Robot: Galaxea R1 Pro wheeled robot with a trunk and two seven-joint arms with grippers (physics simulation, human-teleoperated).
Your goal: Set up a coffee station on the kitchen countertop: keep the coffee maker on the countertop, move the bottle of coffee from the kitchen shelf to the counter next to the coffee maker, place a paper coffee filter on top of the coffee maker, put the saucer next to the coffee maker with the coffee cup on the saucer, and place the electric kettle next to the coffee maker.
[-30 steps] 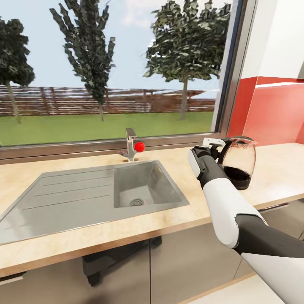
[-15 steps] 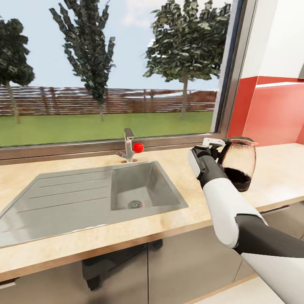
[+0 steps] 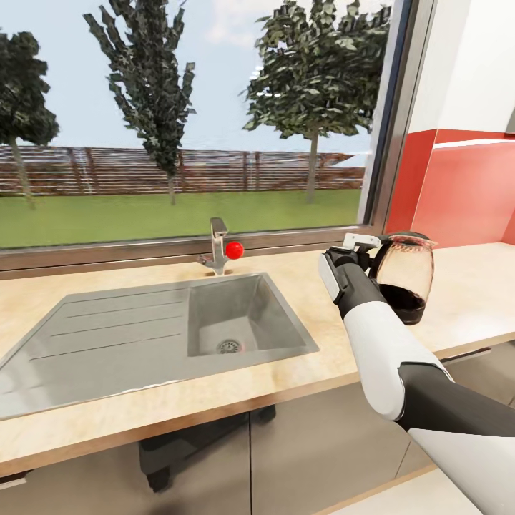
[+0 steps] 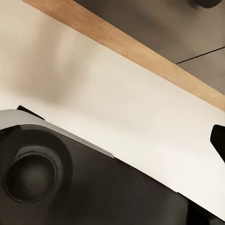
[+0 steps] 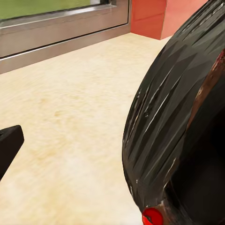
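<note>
Jaws of the right gripper (image 3: 357, 247) are at the handle side of the electric kettle (image 3: 405, 277), which appears held just clear of the worktop (image 3: 472, 286), well right of the sink (image 3: 164, 325); whether they are closed on the handle cannot be told, as the wrist blocks the contact. Carrying by the handle would keep the glass body upright and its dark base lowest. Left jaws: aperture likewise cannot be told.
</note>
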